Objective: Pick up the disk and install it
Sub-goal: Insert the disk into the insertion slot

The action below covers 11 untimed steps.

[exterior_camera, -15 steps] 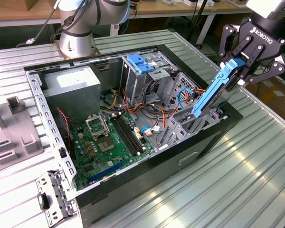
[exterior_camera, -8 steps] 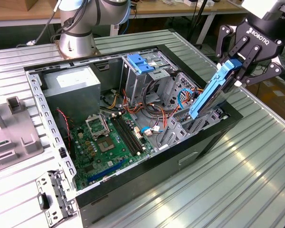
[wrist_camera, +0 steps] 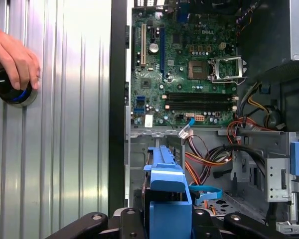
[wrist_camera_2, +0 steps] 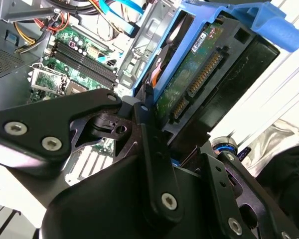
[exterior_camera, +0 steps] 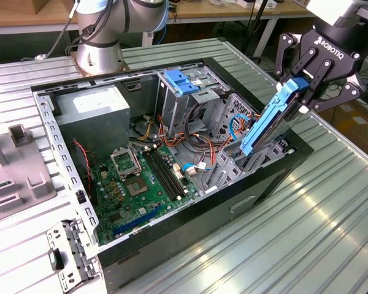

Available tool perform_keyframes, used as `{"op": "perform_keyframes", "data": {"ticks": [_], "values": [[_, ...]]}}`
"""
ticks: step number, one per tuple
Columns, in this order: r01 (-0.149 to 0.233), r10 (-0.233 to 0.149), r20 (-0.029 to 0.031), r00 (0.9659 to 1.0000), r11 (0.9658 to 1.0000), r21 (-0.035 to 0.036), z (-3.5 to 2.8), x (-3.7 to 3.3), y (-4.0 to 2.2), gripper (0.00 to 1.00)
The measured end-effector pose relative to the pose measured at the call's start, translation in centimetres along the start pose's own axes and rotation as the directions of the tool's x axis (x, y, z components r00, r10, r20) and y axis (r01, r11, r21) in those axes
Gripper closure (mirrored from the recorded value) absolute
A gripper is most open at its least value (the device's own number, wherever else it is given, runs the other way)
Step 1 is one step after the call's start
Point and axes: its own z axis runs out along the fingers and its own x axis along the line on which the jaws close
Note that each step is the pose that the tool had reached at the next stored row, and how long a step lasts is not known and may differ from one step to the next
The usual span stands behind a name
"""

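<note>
Gripper (exterior_camera: 302,92) closed on carrier (wrist_camera: 167,199) end of disk (exterior_camera: 267,125) | disk tilted, apparently unseated | we judge it rigid, dense, shock-sensitive: grip carrier, not board (wrist_camera_2: 189,74).

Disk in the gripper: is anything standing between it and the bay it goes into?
Nothing visible blocks it. The gripper holds the disk tilted, its lower end at the grey drive bay. Orange and blue cables run close beside the disk, on the exterior view's left, not under it as far as shows.
</note>
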Motion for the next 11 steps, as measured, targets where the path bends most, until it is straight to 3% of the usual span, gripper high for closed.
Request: {"op": "perform_keyframes", "data": {"ticks": [11], "values": [[0.0, 0.0, 0.0001, 1.0, 1.0, 0.0, 0.37, -0.12, 0.52, 0.64]]}}
